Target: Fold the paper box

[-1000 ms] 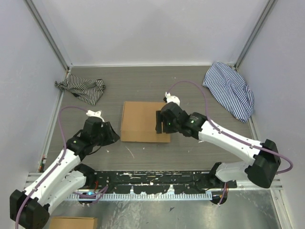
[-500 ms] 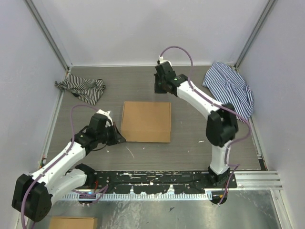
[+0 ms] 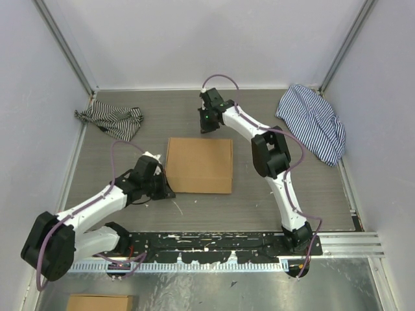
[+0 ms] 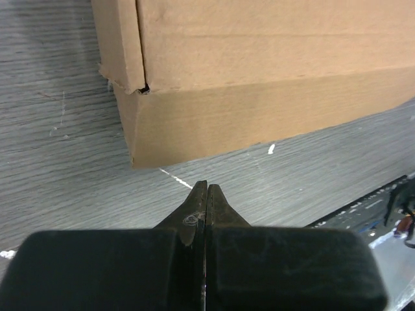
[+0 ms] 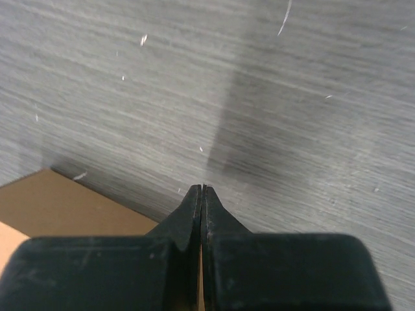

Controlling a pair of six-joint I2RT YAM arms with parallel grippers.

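Note:
The paper box lies closed and flat on the grey table, a plain brown rectangle. In the left wrist view its near-left corner fills the top, with a small gap at the flap seam. My left gripper is shut and empty, its tips low on the table just short of that corner. My right gripper is shut and empty too, hovering over bare table just beyond the box's far edge. A corner of the box shows at the lower left of the right wrist view.
A dark striped cloth lies at the back left and a blue-and-white striped cloth at the back right. Walls close in the table on three sides. A black rail runs along the near edge.
The right arm swung from the box's right side up and over to beyond its far edge. The left gripper moved right to the box's near-left corner. Both grippers closed.

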